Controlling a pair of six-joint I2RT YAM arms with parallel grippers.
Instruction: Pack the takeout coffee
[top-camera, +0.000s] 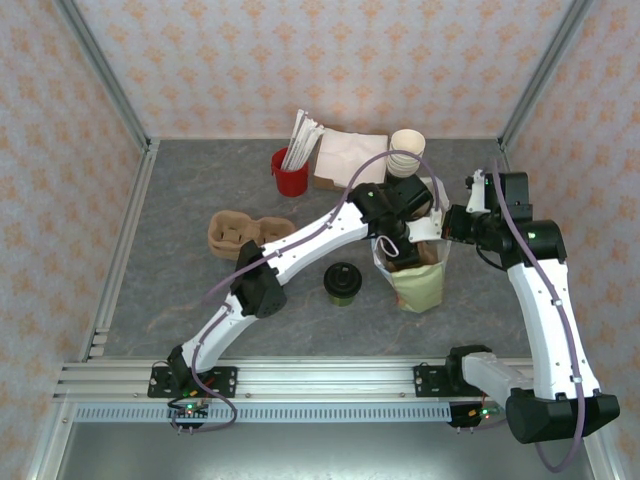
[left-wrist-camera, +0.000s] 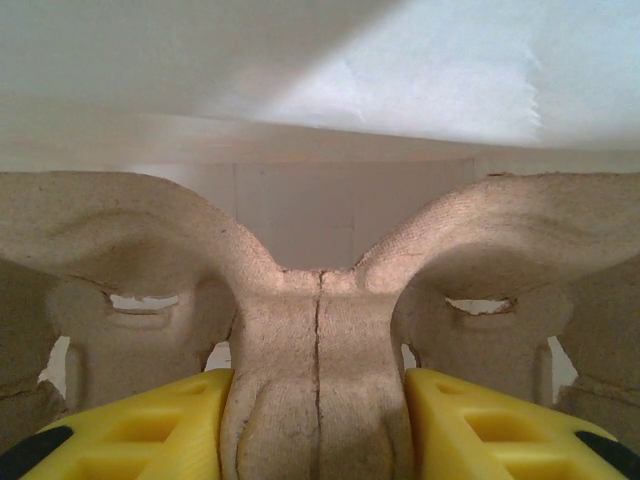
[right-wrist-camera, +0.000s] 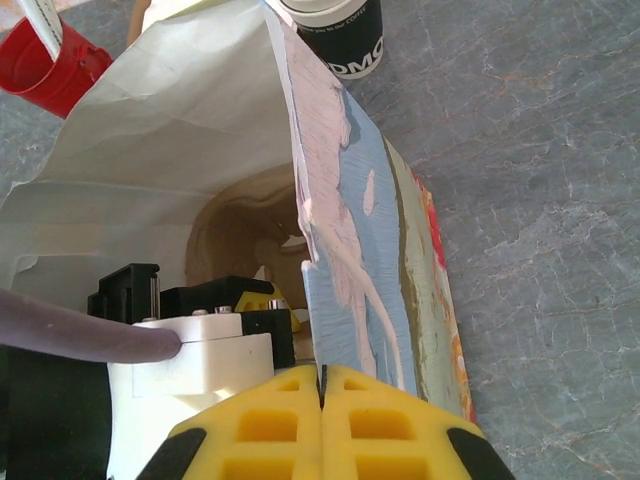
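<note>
The yellow fingers (left-wrist-camera: 150, 435) of the left gripper (left-wrist-camera: 320, 425) are sitting closest to the lens. They are pinching the middle ridge of a brown moulded-pulp cup carrier (left-wrist-camera: 320, 320), whose two wells are spreading out to both sides of the gripper. The white inner wall of a paper bag (left-wrist-camera: 420, 80) is closing the space above, so the gripper and carrier are sitting inside the bag.

The right gripper (right-wrist-camera: 322, 395) is standing at the right side of the bag's mouth. Its fingers are pressed together on the top edge of the bag's wall, and the printed outer face is rising just beyond them.

The takeout coffee (top-camera: 342, 283), a small paper cup with olive-green sides and a round black plastic lid, is standing upright on the grey stone-pattern table (top-camera: 180, 280). It is outside the bag, to the left of the left gripper and nearer to the arm bases. It is close to the bag but not touching it.

Further left of this gripper, a second brown pulp carrier (top-camera: 245, 235) is lying on the table. Beyond the gripper, a red cup (top-camera: 290, 182) holding white sticks, a pile of pale napkins (top-camera: 350, 155) and a stack of cream paper cups (top-camera: 407, 150) are standing in a row.
</note>
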